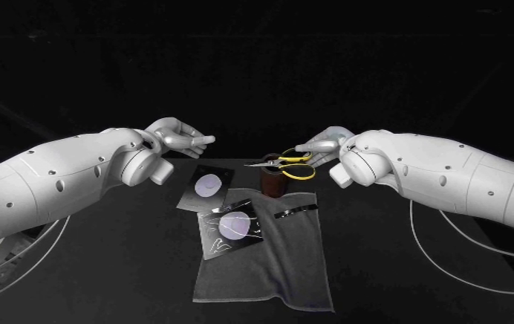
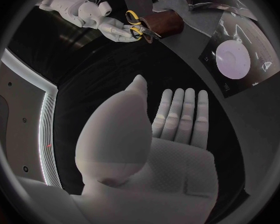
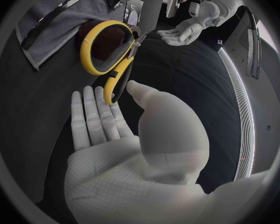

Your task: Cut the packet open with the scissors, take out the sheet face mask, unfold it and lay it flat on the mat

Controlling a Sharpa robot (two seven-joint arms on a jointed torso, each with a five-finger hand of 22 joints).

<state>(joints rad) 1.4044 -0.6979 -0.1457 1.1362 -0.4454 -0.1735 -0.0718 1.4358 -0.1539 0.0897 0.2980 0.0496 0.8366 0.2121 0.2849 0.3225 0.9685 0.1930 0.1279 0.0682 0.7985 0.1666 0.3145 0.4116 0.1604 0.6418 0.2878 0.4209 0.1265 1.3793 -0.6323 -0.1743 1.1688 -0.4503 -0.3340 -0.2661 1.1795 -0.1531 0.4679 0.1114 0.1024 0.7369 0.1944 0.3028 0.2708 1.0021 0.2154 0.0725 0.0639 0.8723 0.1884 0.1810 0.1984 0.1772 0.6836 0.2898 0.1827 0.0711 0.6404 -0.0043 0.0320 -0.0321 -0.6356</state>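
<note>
Fingers [image 3: 93, 119] of the right hand [image 3: 127, 134] lie straight with the thumb apart, and the yellow handle of the scissors [image 3: 105, 47] sits between them over a brown holder [image 1: 275, 184]; whether they grip it is unclear. The left hand [image 1: 180, 140] is spread and empty. The packet [image 1: 235, 227] lies on the mat [image 1: 268, 272], well apart from both hands.

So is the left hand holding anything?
No, the left hand has its fingers stretched out straight and nothing lies in its palm.

Packet [image 1: 234, 227] on mat [image 1: 281, 272], second packet [image 1: 206, 186] left, scissors [image 1: 289, 164] over cup [image 1: 274, 183] behind
</note>
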